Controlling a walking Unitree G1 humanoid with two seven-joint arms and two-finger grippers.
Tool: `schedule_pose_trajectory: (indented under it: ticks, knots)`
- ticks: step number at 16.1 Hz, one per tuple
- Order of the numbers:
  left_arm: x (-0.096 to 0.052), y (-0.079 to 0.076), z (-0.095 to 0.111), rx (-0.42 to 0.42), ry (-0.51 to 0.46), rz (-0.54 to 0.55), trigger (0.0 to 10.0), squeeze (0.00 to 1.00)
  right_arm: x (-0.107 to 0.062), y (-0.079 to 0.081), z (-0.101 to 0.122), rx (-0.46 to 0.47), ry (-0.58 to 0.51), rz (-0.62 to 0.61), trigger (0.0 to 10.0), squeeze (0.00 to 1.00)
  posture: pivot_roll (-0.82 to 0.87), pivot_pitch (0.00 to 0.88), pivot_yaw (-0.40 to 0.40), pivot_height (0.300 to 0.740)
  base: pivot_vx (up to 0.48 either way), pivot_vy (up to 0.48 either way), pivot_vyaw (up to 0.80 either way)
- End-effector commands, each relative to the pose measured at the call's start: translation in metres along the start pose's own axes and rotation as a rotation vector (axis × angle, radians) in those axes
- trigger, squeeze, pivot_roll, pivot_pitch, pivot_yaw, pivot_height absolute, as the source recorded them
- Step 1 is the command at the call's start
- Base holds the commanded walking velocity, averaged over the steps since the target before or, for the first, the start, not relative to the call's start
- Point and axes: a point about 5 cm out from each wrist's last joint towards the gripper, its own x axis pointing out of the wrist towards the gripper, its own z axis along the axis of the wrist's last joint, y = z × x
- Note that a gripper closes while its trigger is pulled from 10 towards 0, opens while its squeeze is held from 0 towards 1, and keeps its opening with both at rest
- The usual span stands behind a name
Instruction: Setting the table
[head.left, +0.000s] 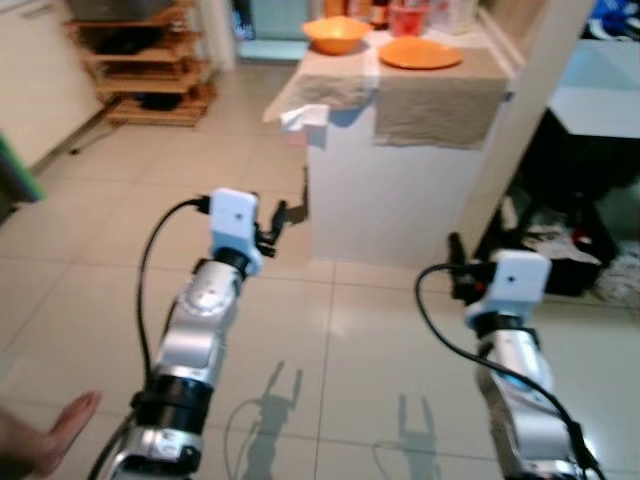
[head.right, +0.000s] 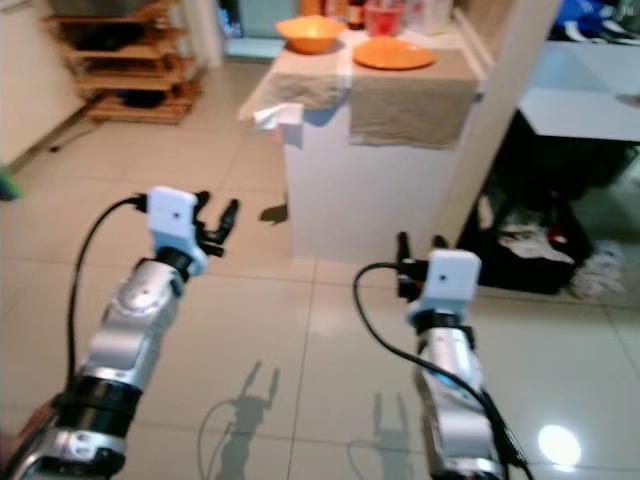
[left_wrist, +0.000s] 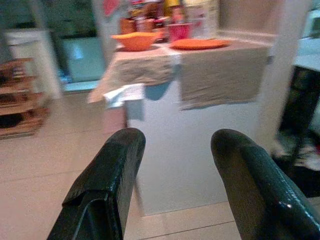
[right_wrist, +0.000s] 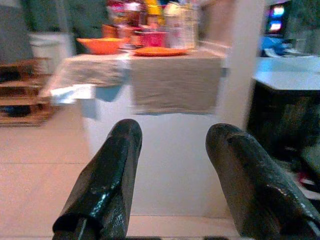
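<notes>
approaching counter (head.left: 400, 190) with left gripper (left_wrist: 172, 185) and right gripper (right_wrist: 175, 180) both spread, empty. orange plate (head.left: 420, 52) and orange bowl (head.left: 336, 35) on cloth-covered top, well apart from grippers. likely light, rigid, slick; best pinched at rim.

Glossy tiled floor (head.left: 330, 340) — matt cloth (head.left: 430, 100) — wooden shelf (head.left: 150, 75).
</notes>
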Motion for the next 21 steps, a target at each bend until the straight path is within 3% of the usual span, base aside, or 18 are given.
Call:
schedule_pose_trajectory:
  ticks: [1, 21]
  knots:
    - [-0.0017, 0.0024, 0.003, 0.001, -0.012, -0.007, 10.0, 0.0, 0.0012, 0.0021, -0.0006, 0.001, -0.003, -0.001, 10.0, 0.0, -0.03, 0.0, 0.034, 0.722, 0.458, 0.0, 0.0]
    - [0.0021, -0.0024, 0.0045, 0.027, -0.029, -0.022, 10.0, 0.0, 0.0038, 0.0061, -0.0083, 0.008, 0.012, 0.006, 10.0, 0.0, -0.02, 0.0, 0.041, 0.722, 0.474, 0.0, 0.0]
